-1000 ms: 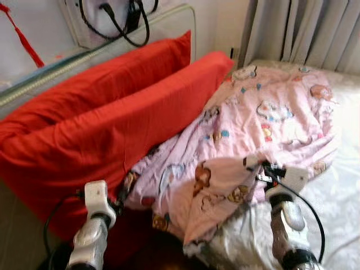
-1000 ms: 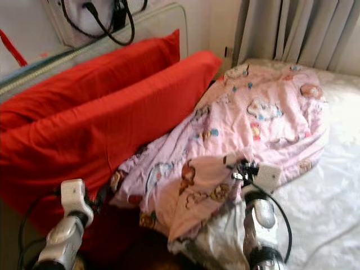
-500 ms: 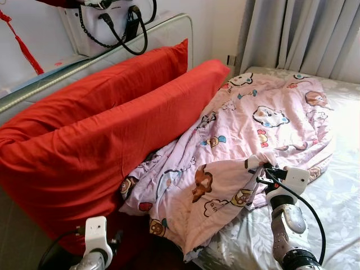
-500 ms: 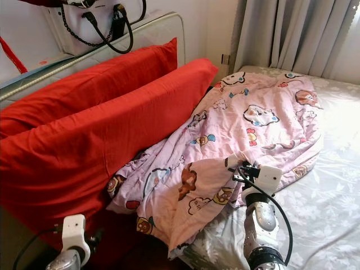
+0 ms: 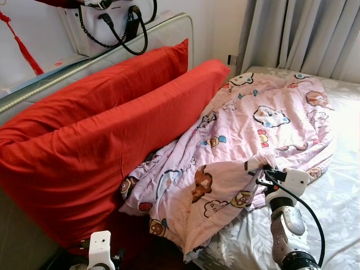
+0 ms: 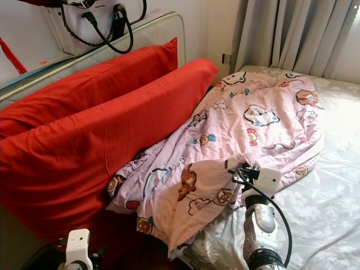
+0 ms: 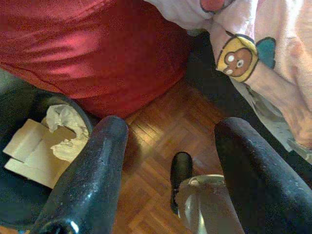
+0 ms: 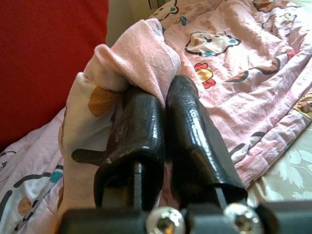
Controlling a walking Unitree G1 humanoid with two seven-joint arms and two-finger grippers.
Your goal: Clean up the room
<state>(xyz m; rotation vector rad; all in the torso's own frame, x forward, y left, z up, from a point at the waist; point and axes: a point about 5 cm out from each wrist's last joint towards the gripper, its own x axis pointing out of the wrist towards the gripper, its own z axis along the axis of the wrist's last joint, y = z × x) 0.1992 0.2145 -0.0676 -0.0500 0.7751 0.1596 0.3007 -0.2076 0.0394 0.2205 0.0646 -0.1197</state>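
1. The right gripper [image 8: 161, 105] was clamped on a bunched fold of the pink cartoon-print blanket [image 5: 264, 118], its two black fingers [image 8: 192, 126] pinched close together with the cloth pushed up between and over their tips.
2. The blanket lay crumpled on the bed, its left edge bunched against the front red pillow [image 5: 107, 140] and its near corner hanging over the edge of the mattress [image 5: 337, 197] towards the wooden floor [image 7: 161, 141].
3. Its long axis ran from that near-left corner to the far right, towards the grey curtain [image 5: 304, 34]; the held fold sat on the near right edge, close to the white floral sheet.
4. The step in hand appeared to be drawing the blanket out flat. To do it well, the grip should stay firm on the whole fold, not just its top layer, and the pull should follow the long axis so the cloth opens rather than twists.
5. The pull should be slow and low, since the left edge was tucked against the pillow and could drag it.
6. The left gripper [image 7: 168, 161] hung low beside the bed with its jaws wide apart, holding nothing, above the floor and a dark bin [image 7: 22, 195] with cardboard and crumpled paper in it.
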